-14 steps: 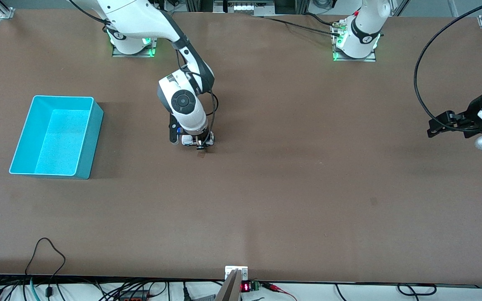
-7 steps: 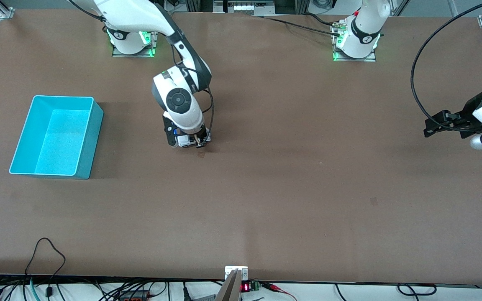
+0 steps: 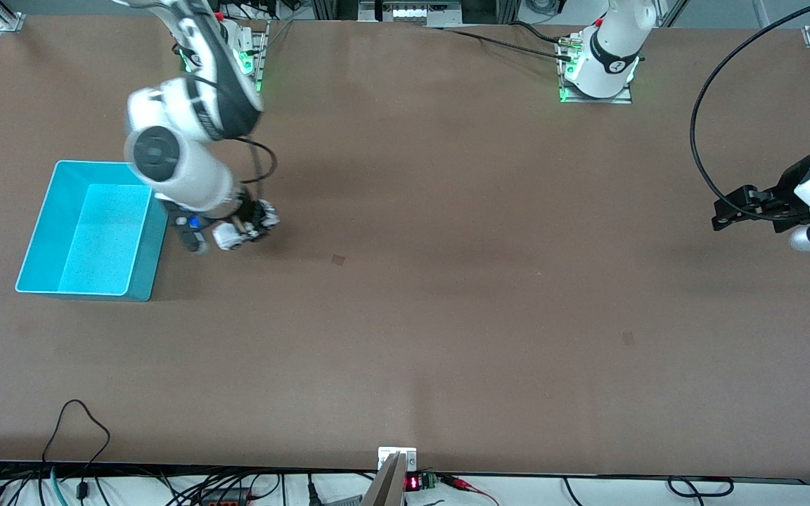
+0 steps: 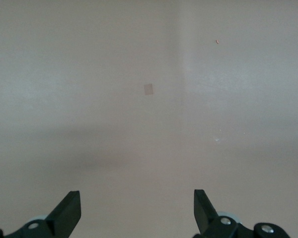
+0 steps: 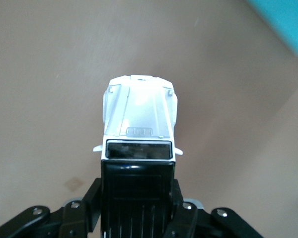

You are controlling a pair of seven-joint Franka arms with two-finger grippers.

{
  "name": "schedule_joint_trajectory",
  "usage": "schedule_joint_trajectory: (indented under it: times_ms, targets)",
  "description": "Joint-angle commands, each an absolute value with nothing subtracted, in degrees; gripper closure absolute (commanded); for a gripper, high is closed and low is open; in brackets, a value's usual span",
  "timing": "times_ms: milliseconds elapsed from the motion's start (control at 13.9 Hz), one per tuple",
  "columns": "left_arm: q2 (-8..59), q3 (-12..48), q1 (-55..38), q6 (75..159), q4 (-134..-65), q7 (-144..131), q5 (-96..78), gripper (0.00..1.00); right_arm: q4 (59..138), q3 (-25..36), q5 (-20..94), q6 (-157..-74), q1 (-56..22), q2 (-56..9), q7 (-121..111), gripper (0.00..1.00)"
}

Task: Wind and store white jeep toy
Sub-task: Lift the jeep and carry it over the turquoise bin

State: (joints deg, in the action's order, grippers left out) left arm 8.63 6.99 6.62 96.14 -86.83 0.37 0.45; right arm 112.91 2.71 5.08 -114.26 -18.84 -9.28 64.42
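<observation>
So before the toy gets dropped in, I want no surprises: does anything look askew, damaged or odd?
Nothing stands out. The right gripper holds the white jeep toy squarely, beside the upright, intact teal bin. The left gripper waits open over bare table.

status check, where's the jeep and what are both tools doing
Right tool shut on white jeep toy, up over table beside teal bin. Left tool open, waiting at its end. Nothing between jeep and bin.

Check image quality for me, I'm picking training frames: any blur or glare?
Front view: right arm smeared by motion blur, teal bin sharp with a bright floor. Right wrist view: white jeep toy hood overexposed. Left wrist view: table washed out, soft.
</observation>
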Motion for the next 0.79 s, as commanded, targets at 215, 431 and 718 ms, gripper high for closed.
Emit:
schedule_joint_trajectory:
  times_ms: [215, 431, 718]
  targets:
    - [7.9, 6.9, 6.7, 96.5, -87.5, 0.3, -0.7, 0.0, 116.5, -5.4, 4.8, -108.0, 3.2, -1.8, 32.9, 1.0]
    - [7.9, 6.9, 6.6, 96.6, -87.5, 0.3, -0.7, 0.0, 116.5, -5.4, -0.4, -108.0, 7.9, -1.9, 21.1, 1.0]
    - [8.0, 6.9, 6.5, 96.6, -87.6, 0.3, -0.7, 0.0, 118.4, -5.4, -6.0, -108.7, 13.3, -2.9, 8.5, 1.0]
